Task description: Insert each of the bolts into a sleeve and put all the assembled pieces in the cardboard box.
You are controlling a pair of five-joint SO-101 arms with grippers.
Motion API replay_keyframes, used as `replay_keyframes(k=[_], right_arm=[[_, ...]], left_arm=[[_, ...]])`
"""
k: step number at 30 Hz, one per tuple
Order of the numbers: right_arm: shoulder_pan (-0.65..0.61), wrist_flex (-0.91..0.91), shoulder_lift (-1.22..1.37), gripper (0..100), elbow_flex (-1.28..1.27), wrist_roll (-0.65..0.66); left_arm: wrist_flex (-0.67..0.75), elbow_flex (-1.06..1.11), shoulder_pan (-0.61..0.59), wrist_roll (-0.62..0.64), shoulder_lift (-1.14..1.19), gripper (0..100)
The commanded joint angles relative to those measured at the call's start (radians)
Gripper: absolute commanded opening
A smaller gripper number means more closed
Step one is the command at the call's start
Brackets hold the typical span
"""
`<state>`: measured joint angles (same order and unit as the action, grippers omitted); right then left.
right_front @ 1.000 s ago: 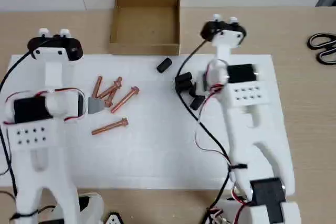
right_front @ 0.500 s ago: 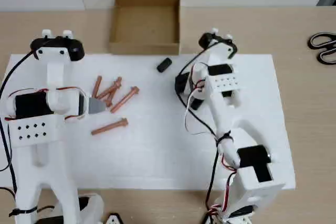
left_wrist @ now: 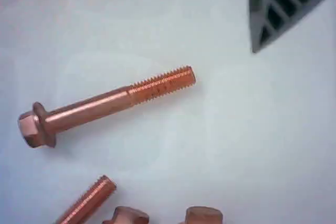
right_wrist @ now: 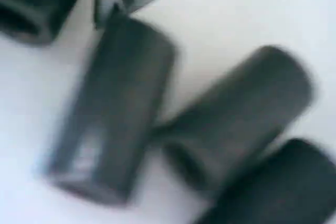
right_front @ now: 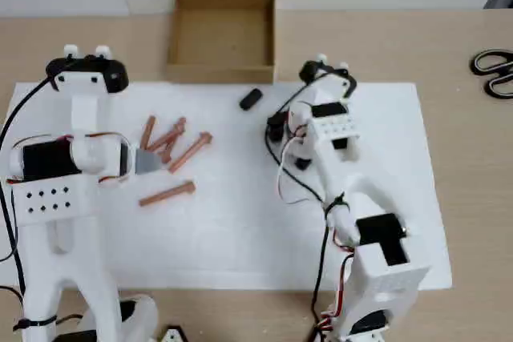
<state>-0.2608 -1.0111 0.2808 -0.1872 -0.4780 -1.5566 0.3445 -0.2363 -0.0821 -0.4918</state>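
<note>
Several copper bolts [right_front: 172,143] lie in a loose bunch on the white foam sheet [right_front: 240,230], and one more bolt [right_front: 167,193] lies apart nearer the front. My left gripper [right_front: 147,162] hovers just left of the bunch. Its one grey finger [left_wrist: 281,1] has nothing against it, and a bolt [left_wrist: 105,106] lies on the foam below. My right gripper [right_front: 295,143] is low over a cluster of black sleeves [right_front: 279,124]. Three of the sleeves [right_wrist: 113,114] lie side by side right under it. A single sleeve [right_front: 251,99] lies near the cardboard box [right_front: 180,34].
The box stands open at the back, just past the foam's far edge. Scissors [right_front: 493,70] lie on the wooden table at the far right. The right arm's cables [right_front: 300,186] trail across the foam's middle.
The right arm has stretched forward and to the left, bringing its gripper down over the sleeve cluster. The left arm has barely shifted.
</note>
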Motion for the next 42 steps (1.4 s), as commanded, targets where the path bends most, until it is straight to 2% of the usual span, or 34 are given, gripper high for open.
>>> replay_keyframes(k=[1, 4, 7, 14, 18, 23, 27, 33, 42], right_arm=[[-0.015, 0.045, 0.016, 9.6, 0.043, 0.0], [-0.015, 0.039, 0.012, 6.9, 0.043, 0.049], [-0.015, 0.036, 0.012, 0.1, 0.043, 0.101], [0.021, -0.12, -0.044, 0.4, 0.097, 0.132], [0.053, -0.194, -0.127, 0.4, 0.127, 0.258], [0.059, -0.263, -0.194, 0.4, 0.124, 0.427], [0.082, -0.278, -0.203, 0.4, 0.123, 0.58], [0.09, -0.323, -0.205, 0.4, 0.123, 0.583], [0.09, -0.329, -0.206, 0.4, 0.123, 0.585]], left_arm=[[0.002, 0.001, 0.003, -0.006, 0.0, 31], [0.002, 0.001, 0.003, -0.006, 0.0, 31], [-0.003, 0.001, 0.003, -0.006, 0.0, 31], [-0.032, -0.004, 0.008, -0.043, 0.0, 31], [-0.064, -0.004, 0.057, -0.064, 0.002, 31], [-0.018, -0.007, 0.084, -0.1, 0.028, 31], [-0.009, -0.07, 0.084, -0.101, 0.21, 31], [-0.005, -0.246, 0.127, -0.17, 0.519, 31], [0.002, -0.559, 0.222, -0.203, 0.825, 31]])
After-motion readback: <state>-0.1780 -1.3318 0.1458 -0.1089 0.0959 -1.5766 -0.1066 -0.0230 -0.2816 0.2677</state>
